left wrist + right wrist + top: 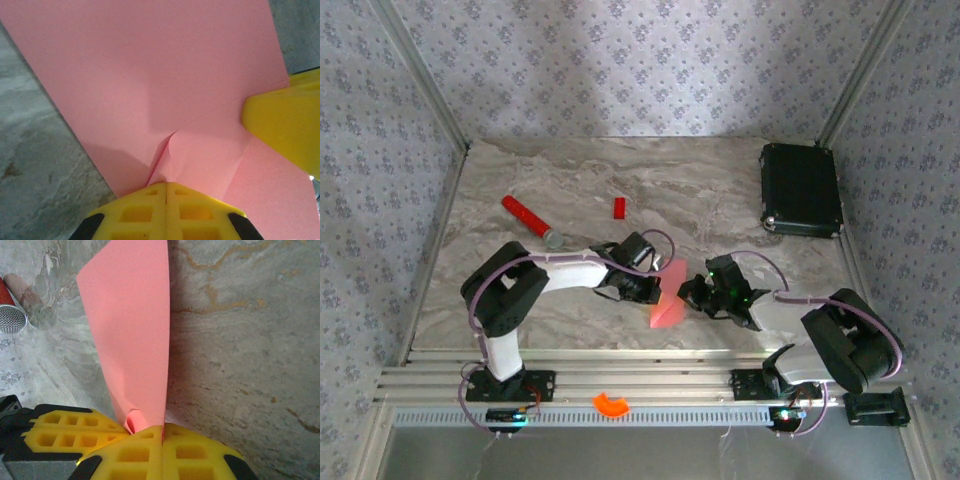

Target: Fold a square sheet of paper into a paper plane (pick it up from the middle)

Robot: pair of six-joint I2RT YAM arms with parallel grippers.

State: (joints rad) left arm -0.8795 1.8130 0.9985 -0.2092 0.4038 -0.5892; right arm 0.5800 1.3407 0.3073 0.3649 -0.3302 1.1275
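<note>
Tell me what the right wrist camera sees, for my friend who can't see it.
A folded pink sheet of paper stands upright, its bottom corner pinched by the shut yellow fingers of the right gripper. The left gripper pinches another spot on the sheet from the lower left, above a grey marbled table.

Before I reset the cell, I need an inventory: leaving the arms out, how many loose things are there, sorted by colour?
Pink: 1, the sheet of paper
Red: 2, the stick with a grey tip and the small block
Black: 1, the case
Orange: 1, the small curved piece
Total: 5
</note>
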